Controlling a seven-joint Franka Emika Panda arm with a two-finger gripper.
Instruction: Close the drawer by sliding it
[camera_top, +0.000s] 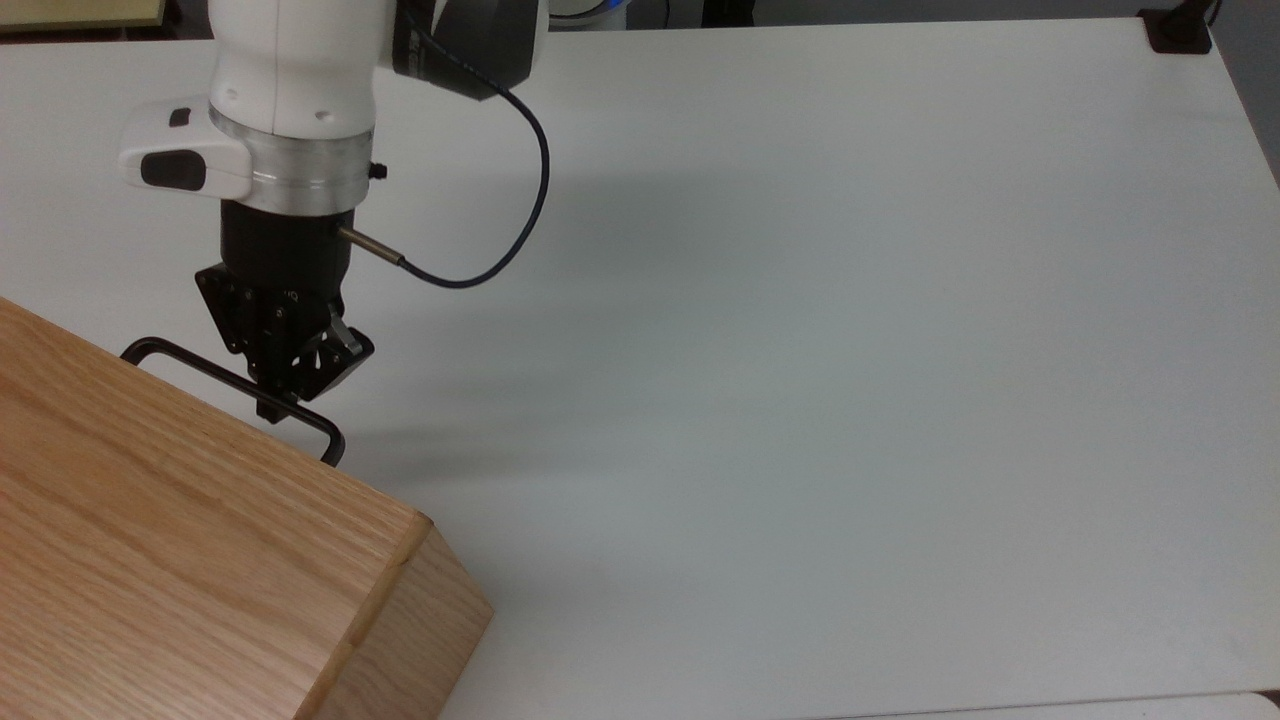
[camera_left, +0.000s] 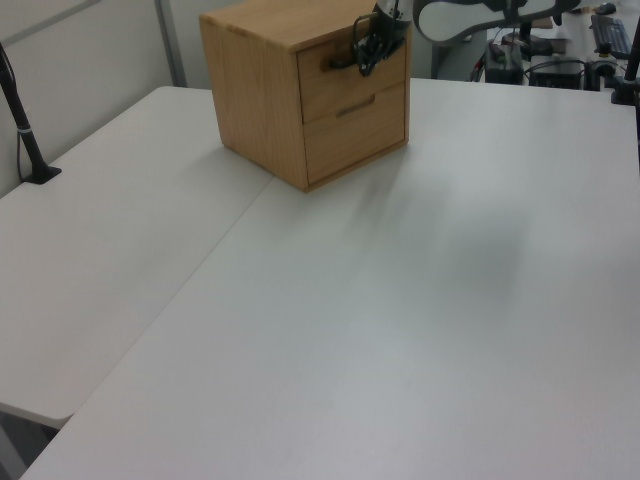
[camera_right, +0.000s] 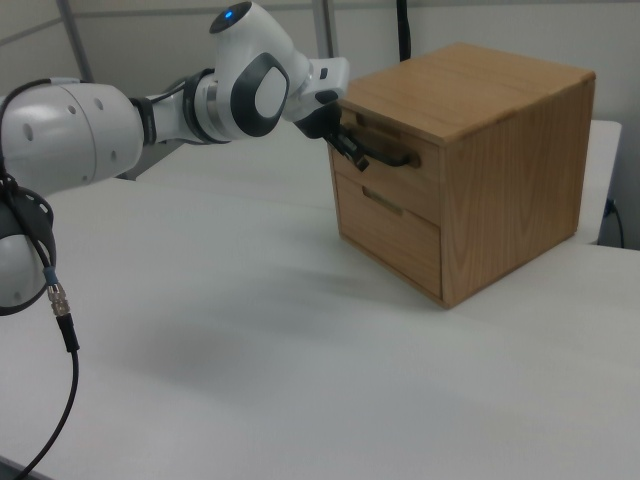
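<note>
- Table (camera_top: 800, 300): white; the cabinet (camera_left: 270, 90) stands on it and serves as reference below.
- Drawer (camera_right: 395, 170): top slot of the cabinet, front flush with the cabinet face, judged fully shut.
- Handle (camera_top: 235, 385): black bar projecting from the cabinet front.
- Gripper (camera_top: 290, 395): at the handle, fingers pinched on the bar; this grasp is judged to give the grip for sliding the drawer in.
- Lower drawer (camera_left: 355, 130): below, also flush.
</note>
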